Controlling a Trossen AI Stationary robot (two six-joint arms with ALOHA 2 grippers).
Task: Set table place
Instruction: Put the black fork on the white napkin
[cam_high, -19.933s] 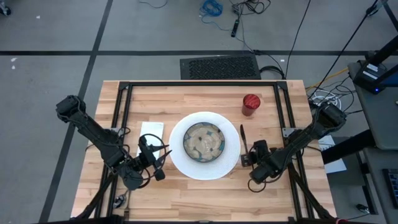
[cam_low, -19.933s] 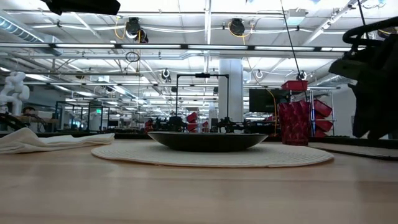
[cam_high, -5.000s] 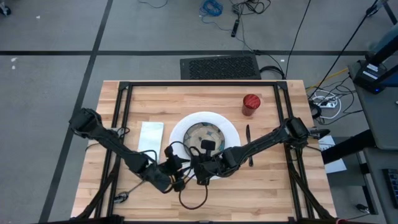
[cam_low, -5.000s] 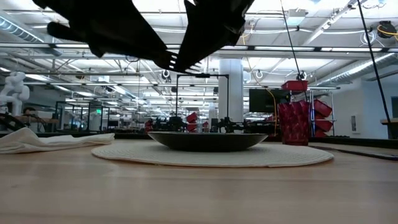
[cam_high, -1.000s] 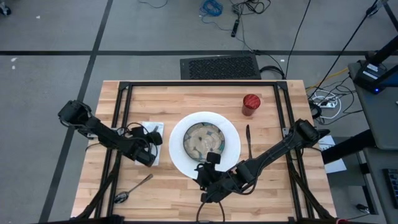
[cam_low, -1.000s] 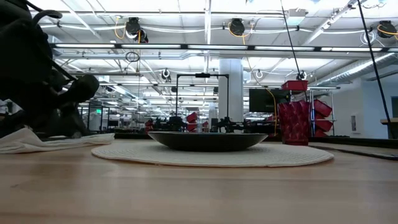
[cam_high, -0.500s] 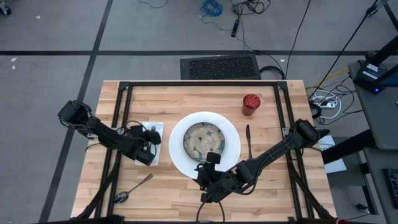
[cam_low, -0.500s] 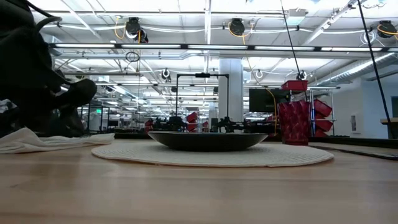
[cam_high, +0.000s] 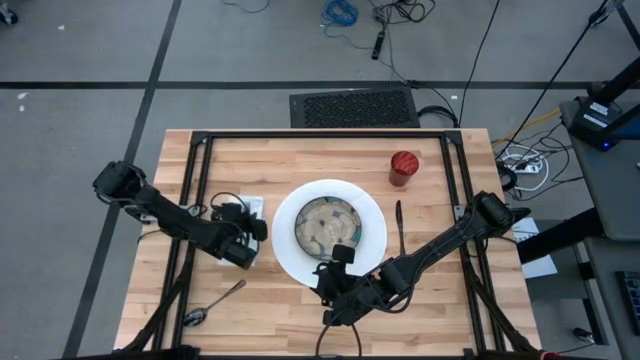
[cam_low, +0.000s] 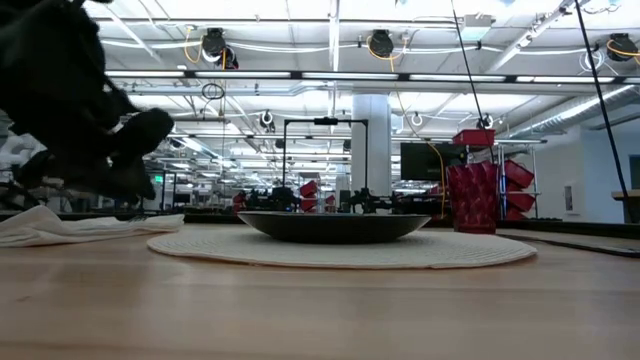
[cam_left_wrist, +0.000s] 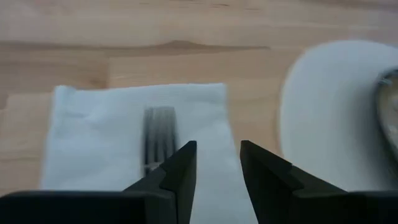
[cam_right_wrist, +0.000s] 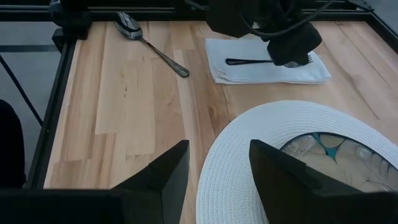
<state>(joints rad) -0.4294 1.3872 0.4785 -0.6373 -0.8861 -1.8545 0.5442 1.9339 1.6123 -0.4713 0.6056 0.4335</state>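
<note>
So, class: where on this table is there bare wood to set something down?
Bare wood: the table's far strip left of the red cup. Crowded: the left gripper over napkin and fork, beside the plate.

Left tool (cam_left_wrist: 217, 168) open, right tool (cam_right_wrist: 217, 168) open, left lowered, right raised.

My table (cam_high: 300, 310) was pale planks in a black frame. On it sat the plate (cam_high: 372, 250) at center, the napkin (cam_high: 243, 205) just left of it, a knife (cam_high: 398, 226) right, the cup (cam_high: 403, 168) upper right and a spoon (cam_high: 214, 303) lower left.
</note>
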